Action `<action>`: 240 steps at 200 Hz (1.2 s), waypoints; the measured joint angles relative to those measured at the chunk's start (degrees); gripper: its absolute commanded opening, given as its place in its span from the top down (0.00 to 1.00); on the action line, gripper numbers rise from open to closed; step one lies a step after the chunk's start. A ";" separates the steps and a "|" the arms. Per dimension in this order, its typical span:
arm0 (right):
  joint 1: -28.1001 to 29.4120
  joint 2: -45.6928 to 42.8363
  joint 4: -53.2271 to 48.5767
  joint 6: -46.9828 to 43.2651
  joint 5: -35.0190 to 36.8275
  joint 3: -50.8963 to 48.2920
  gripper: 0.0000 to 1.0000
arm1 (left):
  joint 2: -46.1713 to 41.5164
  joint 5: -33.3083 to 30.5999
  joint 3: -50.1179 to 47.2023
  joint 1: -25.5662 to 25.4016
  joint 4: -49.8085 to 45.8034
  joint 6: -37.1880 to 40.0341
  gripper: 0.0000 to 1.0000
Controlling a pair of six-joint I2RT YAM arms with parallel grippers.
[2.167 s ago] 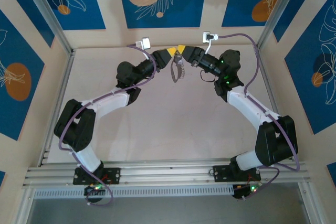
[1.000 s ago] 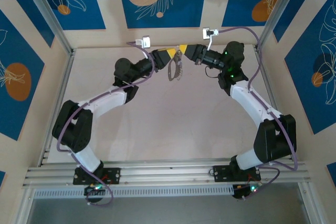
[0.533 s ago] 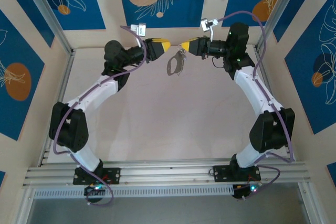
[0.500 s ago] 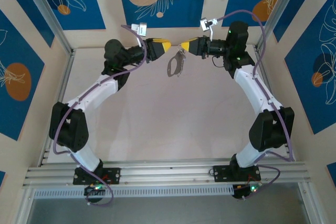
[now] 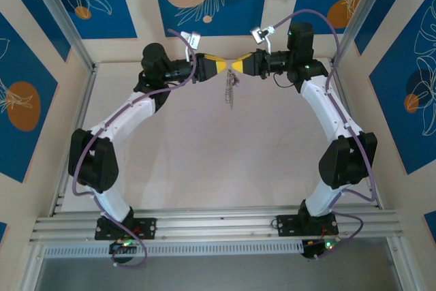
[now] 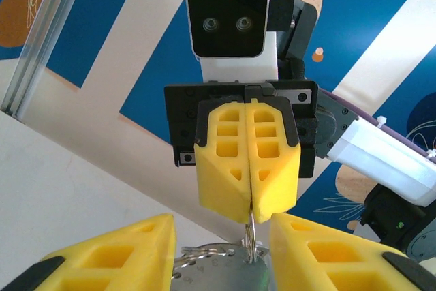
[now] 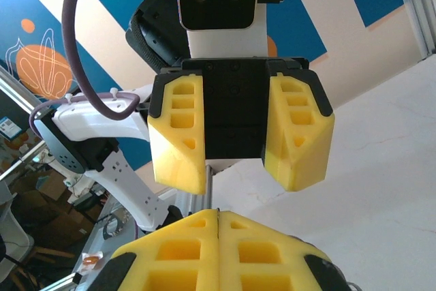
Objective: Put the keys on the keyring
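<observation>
Looks like I'm mid-handover at 12 o'clock — right claw (image 6: 250,209) clenched on the keyring (image 5: 230,90), left claw (image 7: 238,179) released around it — next, left needs to close squarely.

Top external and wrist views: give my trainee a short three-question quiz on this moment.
1. True or false: the left hand is shut.
2. The grey metal D-shaped keyring is: A) lying flat on a surface; B) hanging in the air below where the two hands meet; C) clamped deep inside the left hand.
3. Which hand has its yellow fingers pressed together?
Key: 1 false, the left hand's fingers stand apart. 2 B. 3 the right hand.
</observation>
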 measured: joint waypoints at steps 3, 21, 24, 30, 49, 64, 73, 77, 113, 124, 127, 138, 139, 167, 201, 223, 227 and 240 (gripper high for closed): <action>0.04 0.07 -0.09 -0.07 0.00 0.00 1.00 | 0.02 0.13 0.04 -0.02 -0.09 0.04 0.60; 0.20 0.37 -0.72 -0.37 0.02 0.00 1.00 | 0.52 0.63 0.74 -0.24 -0.63 0.22 0.60; 0.20 0.37 -0.76 -0.37 0.02 0.00 1.00 | 0.55 0.72 0.79 -0.33 -0.68 0.22 0.60; 0.20 0.48 -0.83 -0.37 0.02 0.00 1.00 | 0.63 0.79 0.83 -0.42 -0.74 0.22 0.61; 0.28 0.55 -0.87 -0.37 0.04 0.00 1.00 | 0.76 1.09 0.85 -0.90 -0.94 0.22 0.61; 0.28 0.61 -0.90 -0.37 0.07 0.00 1.00 | 0.98 1.40 0.85 -1.14 -0.98 0.22 0.62; 0.28 0.61 -0.90 -0.37 0.09 0.00 1.00 | 1.18 1.62 0.85 -1.31 -1.07 0.20 0.64; 0.28 0.61 -0.90 -0.37 0.11 0.00 1.00 | 1.27 1.73 0.85 -1.36 -1.07 0.24 0.66; 0.28 0.61 -0.85 -0.35 0.52 0.00 1.00 | 1.66 2.27 0.85 -1.49 -1.11 0.55 0.71; 0.28 0.61 -0.76 -0.33 0.70 0.00 1.00 | 1.66 2.32 0.85 -1.49 -1.07 0.61 0.76; 0.28 0.61 -0.70 -0.33 0.72 0.00 1.00 | 1.66 2.36 0.85 -1.49 -1.09 0.48 0.78; 0.28 0.61 -0.50 -0.28 0.96 0.00 1.00 | 1.66 2.56 0.85 -1.49 -1.05 0.66 0.84; 0.28 0.61 -0.48 -0.26 0.96 0.00 1.00 | 1.66 2.60 0.85 -1.49 -1.05 0.50 0.85; 0.13 0.63 0.24 0.11 1.33 0.00 1.00 | 1.70 2.84 0.92 -1.51 -0.57 0.42 1.00; 0.13 0.63 1.16 0.44 1.33 0.00 0.91 | 1.73 2.71 0.92 -1.49 0.46 0.04 1.00; -0.09 0.17 3.52 2.54 2.14 -1.09 0.63 | 1.75 2.14 0.90 -1.60 1.60 -1.14 1.00; -0.11 -0.11 4.31 2.43 2.29 -1.70 0.60 | 1.75 1.97 0.90 -1.62 1.90 -1.22 1.00; -0.59 -1.73 7.26 4.61 3.54 -5.01 0.57 | 1.75 1.49 0.90 -1.66 2.69 -1.70 1.00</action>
